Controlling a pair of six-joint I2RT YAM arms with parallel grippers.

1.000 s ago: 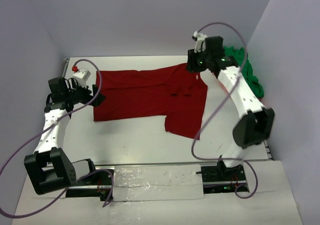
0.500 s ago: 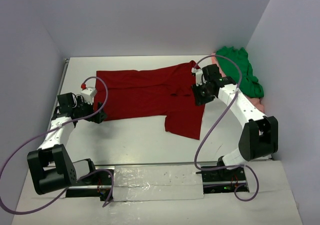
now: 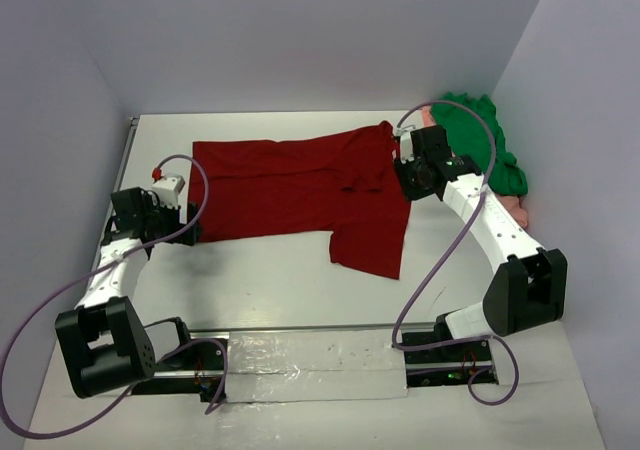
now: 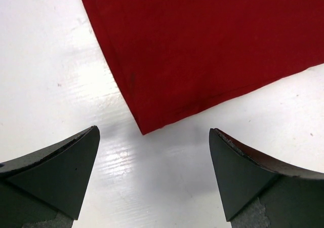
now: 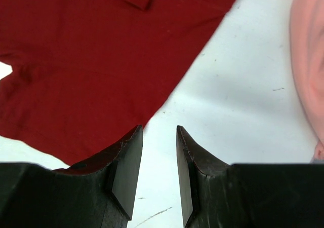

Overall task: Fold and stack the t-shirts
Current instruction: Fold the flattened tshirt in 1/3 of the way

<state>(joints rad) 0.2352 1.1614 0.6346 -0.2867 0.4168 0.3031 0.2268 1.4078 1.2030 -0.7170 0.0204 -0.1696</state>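
Observation:
The dark red t-shirt [image 3: 290, 185] lies spread flat across the middle of the table, one sleeve reaching toward the near side. Its near left corner [image 4: 144, 129] points between the wide-apart fingers of my left gripper [image 3: 188, 230] [image 4: 153, 131], which is open, low and empty. My right gripper [image 3: 408, 182] [image 5: 159, 129] sits at the red shirt's [image 5: 101, 61] right edge, open by a narrow gap over bare table with no cloth between the fingers. The bright green t-shirt [image 3: 482, 140] is bunched at the back right on the salmon pink t-shirt [image 3: 515, 210] [image 5: 310, 61].
Grey walls close in the white table [image 3: 270, 280] at the left, back and right. Purple cables [image 3: 445, 235] loop above both arms. The arm bases and a foil-covered rail [image 3: 310, 355] line the near edge.
My right arm came down from the back onto the shirt's right edge. My left gripper slid nearer, to the shirt's near left corner.

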